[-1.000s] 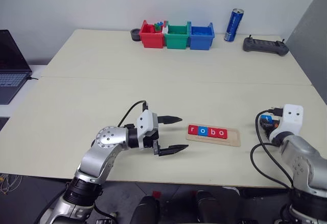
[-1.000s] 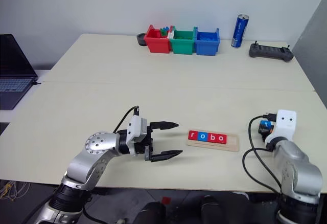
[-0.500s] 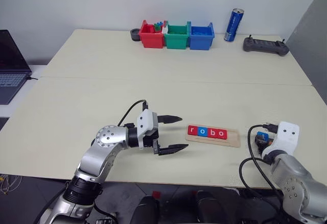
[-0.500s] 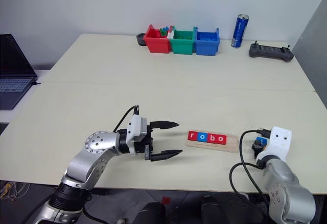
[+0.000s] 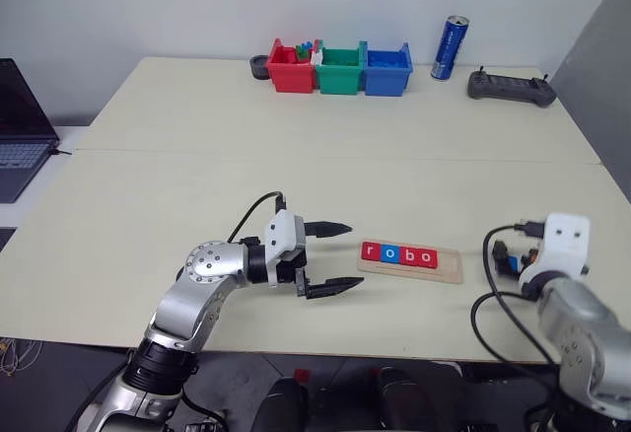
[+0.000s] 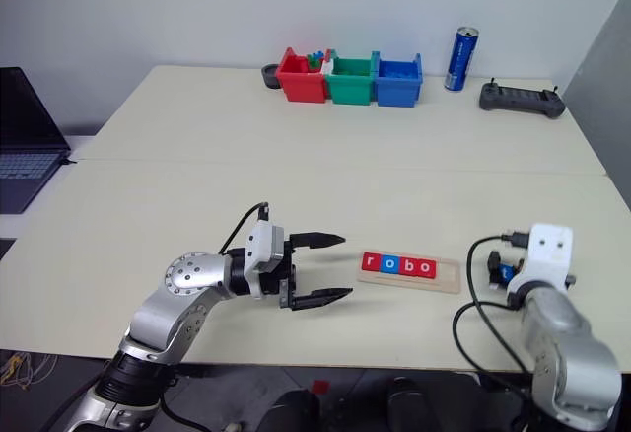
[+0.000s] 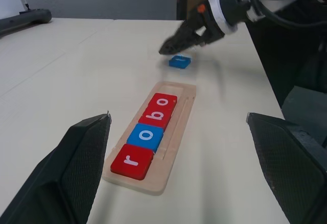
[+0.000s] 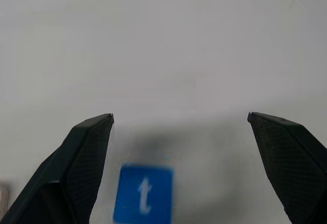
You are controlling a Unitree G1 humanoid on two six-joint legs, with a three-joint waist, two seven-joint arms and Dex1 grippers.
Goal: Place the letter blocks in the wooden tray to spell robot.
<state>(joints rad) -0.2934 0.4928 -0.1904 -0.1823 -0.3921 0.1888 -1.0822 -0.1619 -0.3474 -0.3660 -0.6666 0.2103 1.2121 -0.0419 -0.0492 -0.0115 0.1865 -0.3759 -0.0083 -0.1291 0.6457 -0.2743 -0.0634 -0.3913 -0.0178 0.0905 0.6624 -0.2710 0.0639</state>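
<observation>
The wooden tray (image 5: 450, 263) lies near the table's front edge. In its groove sit letter blocks spelling r, o, b, o: red r (image 5: 372, 251), blue o (image 5: 388, 252), red b (image 7: 156, 115), red o (image 7: 163, 101). A blue block with a white t (image 8: 143, 193) lies flat on the table just past the tray's right end (image 7: 180, 61). My right gripper (image 8: 180, 115) hovers open over that block, not touching it. Left of the tray, my left gripper (image 5: 353, 254) stands open and level, pointing at the tray's r end, with nothing in it.
At the table's back stand a red bin (image 5: 293, 69), a green bin (image 5: 341, 70) and a blue bin (image 5: 387, 69), with a blue can (image 5: 452, 47) and a black controller (image 5: 511, 88) to their right. A laptop (image 5: 20, 126) sits at the far left.
My right gripper dipped toward the table, opened wide and rose again, leaving the blue t block lying on the table. The left arm has kept still.
</observation>
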